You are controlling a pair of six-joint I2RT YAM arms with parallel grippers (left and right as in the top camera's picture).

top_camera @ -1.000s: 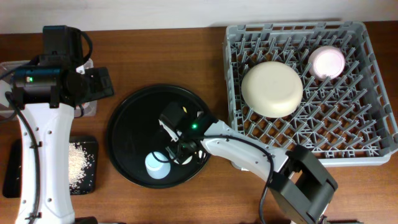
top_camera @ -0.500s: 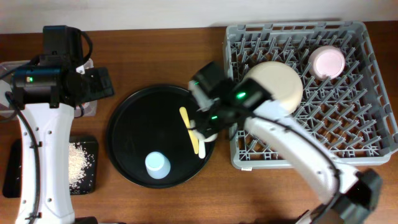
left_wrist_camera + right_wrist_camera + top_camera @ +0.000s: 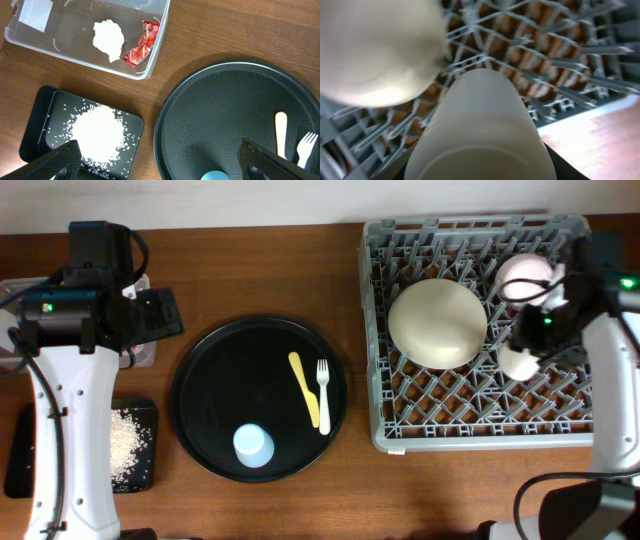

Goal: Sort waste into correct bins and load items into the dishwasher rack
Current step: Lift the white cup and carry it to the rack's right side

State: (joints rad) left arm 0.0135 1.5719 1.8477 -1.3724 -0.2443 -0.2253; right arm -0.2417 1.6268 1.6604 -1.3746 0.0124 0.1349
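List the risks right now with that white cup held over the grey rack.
1. The right gripper, jaws shut on the white plastic cup, hangs close to the cream round bowl and the small pink bowl; lowering could knock either one.
2. In the right wrist view the cup hides the pegs of the grey plastic rack beneath it, so it may land on a peg and tip.

The left arm [image 3: 55, 420] runs up the left side, bent at the wrist; the left hand [image 3: 155, 315] points right, its 2 fingers [image 3: 55, 160] spread wide. The right arm [image 3: 612, 380] reaches inward, the right hand [image 3: 532, 345] clamped around the white cup [image 3: 480, 125].
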